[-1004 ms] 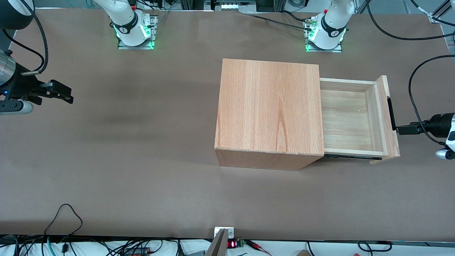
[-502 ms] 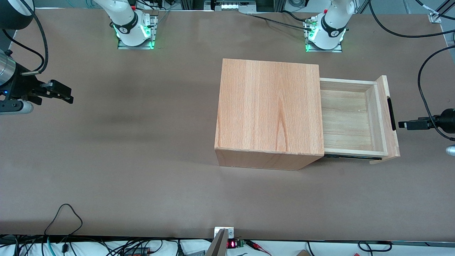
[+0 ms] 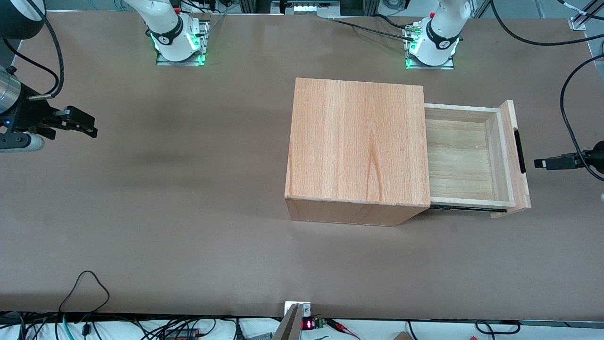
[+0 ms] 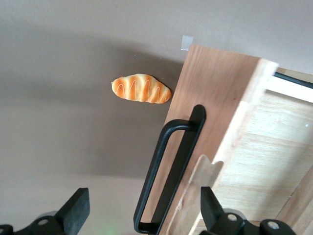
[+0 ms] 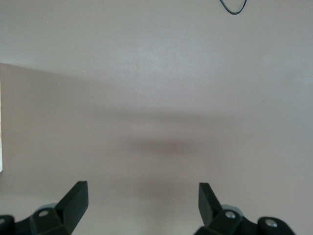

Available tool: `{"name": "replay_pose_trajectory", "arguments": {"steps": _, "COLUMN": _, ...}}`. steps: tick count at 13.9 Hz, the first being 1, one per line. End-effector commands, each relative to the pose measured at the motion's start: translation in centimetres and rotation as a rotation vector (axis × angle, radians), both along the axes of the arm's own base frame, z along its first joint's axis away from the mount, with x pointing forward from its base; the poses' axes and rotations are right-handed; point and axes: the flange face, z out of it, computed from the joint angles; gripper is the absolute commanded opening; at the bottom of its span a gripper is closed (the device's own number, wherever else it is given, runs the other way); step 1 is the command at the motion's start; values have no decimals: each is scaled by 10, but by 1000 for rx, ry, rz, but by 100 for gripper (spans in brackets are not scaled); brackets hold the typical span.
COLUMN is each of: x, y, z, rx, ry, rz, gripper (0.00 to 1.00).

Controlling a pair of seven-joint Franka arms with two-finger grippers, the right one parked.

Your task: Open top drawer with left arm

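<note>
Pale-wood drawer (image 3: 465, 156) stood pulled out of the cabinet (image 3: 357, 151) — rigid, light, sliding on runners. Best hold: the black handle (image 4: 170, 169). Pincer (image 4: 142, 215) hung spread wide, empty, just clear of it.

A robotics lab is showing itself here: two white arm bases (image 3: 178, 40) are glowing green where they are bolted to a wide brown surface (image 3: 188, 212). Loose black cables (image 3: 85, 293) and electronics are lying along its edge.
</note>
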Motion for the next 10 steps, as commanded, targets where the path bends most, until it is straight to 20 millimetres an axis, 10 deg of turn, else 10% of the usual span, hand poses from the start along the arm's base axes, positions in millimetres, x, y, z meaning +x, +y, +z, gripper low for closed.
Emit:
{"name": "replay_pose_trajectory", "arguments": {"steps": 1, "x": 1, "y": -12, "z": 24, "rx": 50, "ry": -15, "rz": -26, "gripper": 100}}
{"name": "replay_pose_trajectory", "arguments": {"steps": 10, "x": -11, "y": -67, "z": 77, "rx": 150, "ry": 10, "rz": -125, "gripper": 100}}
